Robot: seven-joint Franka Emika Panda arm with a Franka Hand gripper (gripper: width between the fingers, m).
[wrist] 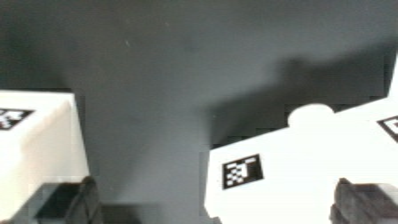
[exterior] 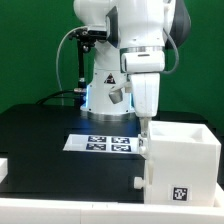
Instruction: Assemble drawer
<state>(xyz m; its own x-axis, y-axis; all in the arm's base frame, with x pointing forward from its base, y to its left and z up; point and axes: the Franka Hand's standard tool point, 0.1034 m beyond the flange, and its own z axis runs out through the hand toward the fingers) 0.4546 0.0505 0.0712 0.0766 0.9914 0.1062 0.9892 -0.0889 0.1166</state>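
The large white cube housing (exterior: 182,160) stands at the exterior view's right, with a marker tag on its front. My gripper (exterior: 143,123) points down over its back left corner. In the wrist view the gripper (wrist: 214,203) is open and empty, its fingers (wrist: 64,204) wide apart. A white tagged corner of a piece with a round knob lies between them, nearer one finger. Another white tagged piece (wrist: 36,150) lies beside the other finger; I cannot tell what it is. A white part (exterior: 4,166) at the exterior view's left edge is mostly cut off. I cannot make out the small drawer.
The marker board (exterior: 108,143) lies flat on the black table (exterior: 50,140), just to the exterior view's left of the gripper. The robot base (exterior: 105,95) stands behind it. A green wall is at the back.
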